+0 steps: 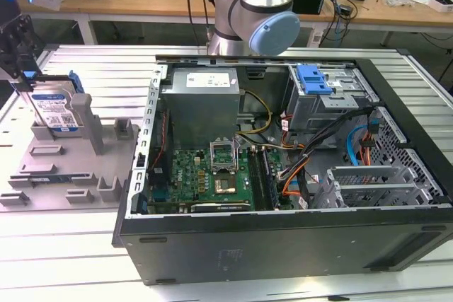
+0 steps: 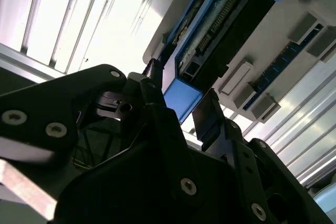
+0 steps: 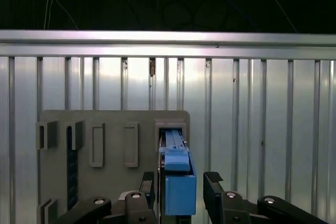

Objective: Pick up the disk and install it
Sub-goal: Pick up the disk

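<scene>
The disk [image 1: 55,113] stands on edge in a slot of the grey holder plate [image 1: 78,171] at the exterior view's left, its white-and-blue label facing out and blue carrier frame round its edges. My gripper [image 1: 23,76] hangs right over its upper end. In both wrist views the blue end of the disk [image 3: 180,192] [image 2: 181,99] sits between my two black fingers [image 3: 212,183]. A narrow gap shows on each side, so the gripper [image 3: 181,181] is open and straddles the disk's end.
An open computer case [image 1: 283,245] lies in the middle of the ribbed metal table [image 1: 71,259]. Inside it are a grey power supply box [image 1: 202,104], a green motherboard [image 1: 212,175], cables and a drive cage with a blue latch [image 1: 315,79]. The arm's base [image 1: 255,12] stands behind the case.
</scene>
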Controlling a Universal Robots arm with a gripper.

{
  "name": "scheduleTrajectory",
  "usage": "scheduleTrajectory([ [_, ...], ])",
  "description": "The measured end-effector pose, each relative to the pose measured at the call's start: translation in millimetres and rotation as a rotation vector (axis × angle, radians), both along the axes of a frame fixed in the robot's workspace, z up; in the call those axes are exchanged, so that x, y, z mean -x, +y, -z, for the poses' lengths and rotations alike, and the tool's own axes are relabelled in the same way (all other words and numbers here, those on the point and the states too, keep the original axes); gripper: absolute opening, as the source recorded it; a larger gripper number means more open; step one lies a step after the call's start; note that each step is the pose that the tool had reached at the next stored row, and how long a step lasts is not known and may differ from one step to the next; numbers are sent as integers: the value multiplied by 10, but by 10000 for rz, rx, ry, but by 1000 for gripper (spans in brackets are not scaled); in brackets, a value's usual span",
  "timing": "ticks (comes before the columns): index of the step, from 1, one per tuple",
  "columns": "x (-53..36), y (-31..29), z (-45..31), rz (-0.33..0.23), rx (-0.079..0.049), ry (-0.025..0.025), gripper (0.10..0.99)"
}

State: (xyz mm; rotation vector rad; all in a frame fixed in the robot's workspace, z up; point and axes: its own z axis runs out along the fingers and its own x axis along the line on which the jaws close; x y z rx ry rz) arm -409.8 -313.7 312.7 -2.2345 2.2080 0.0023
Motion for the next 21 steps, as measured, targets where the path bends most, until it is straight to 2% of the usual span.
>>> scheduleTrajectory([
  [8,2,0,90,-123,-1,0,498],
  [15,5,0,130,-194,-1,1,498],
  [16,5,0,134,-200,0,1,482],
  [17,5,0,141,-211,-1,0,412],
  [21,6,0,164,-243,1,2,412],
])
